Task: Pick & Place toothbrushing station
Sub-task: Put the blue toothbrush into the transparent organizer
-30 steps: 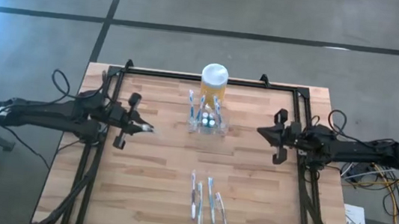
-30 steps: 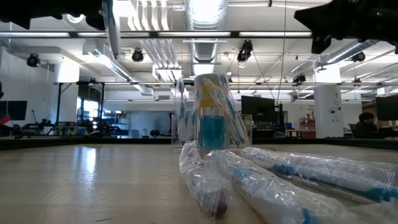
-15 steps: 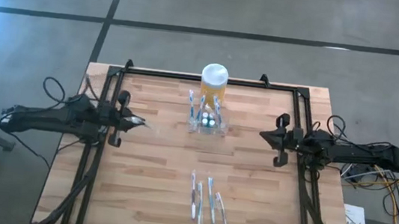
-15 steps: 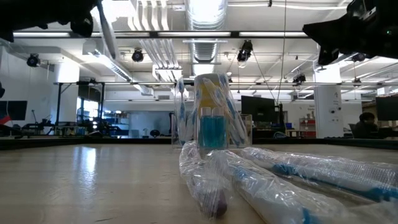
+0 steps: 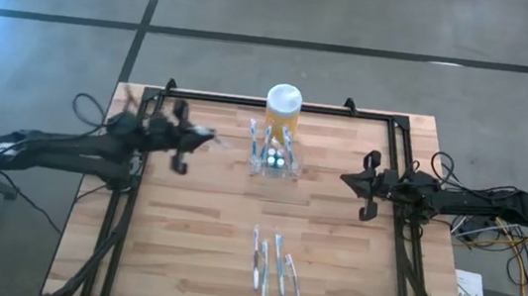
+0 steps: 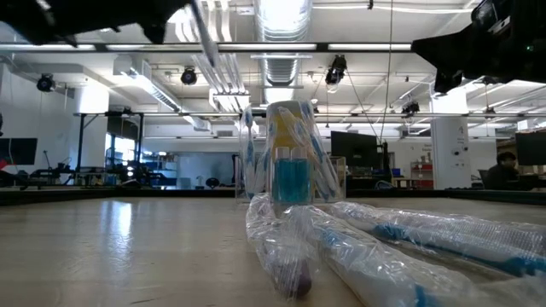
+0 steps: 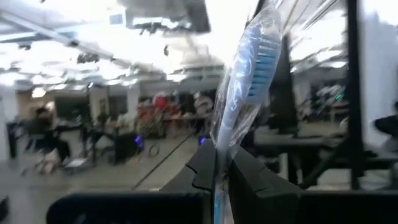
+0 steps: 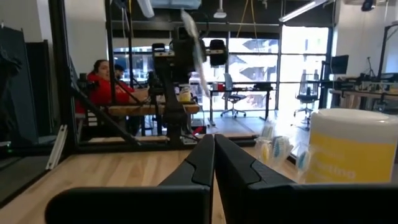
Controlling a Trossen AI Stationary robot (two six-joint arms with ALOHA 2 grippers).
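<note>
High view: left claw (image 5: 208, 136) grips a wrapped toothbrush (image 7: 244, 93) near the table's (image 5: 195, 230) left edge; right claw (image 5: 347, 176) closed.

Pale striped wood table (image 5: 196, 220), black frame rails. Yellow jar (image 5: 282, 113) with a white lid, far centre. Clear toothbrushing station (image 5: 274, 159) showing blue and white brushes. Blue-and-white wrapped toothbrush (image 7: 245, 74) in clear film, in the dark left gripper (image 5: 207, 138). Dark right gripper (image 5: 347, 177) too.

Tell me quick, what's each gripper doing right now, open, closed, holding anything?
Left gripper: shut on a wrapped toothbrush, raised above the table's left side.
Right gripper: shut, empty, waiting at the table's right side.
</note>
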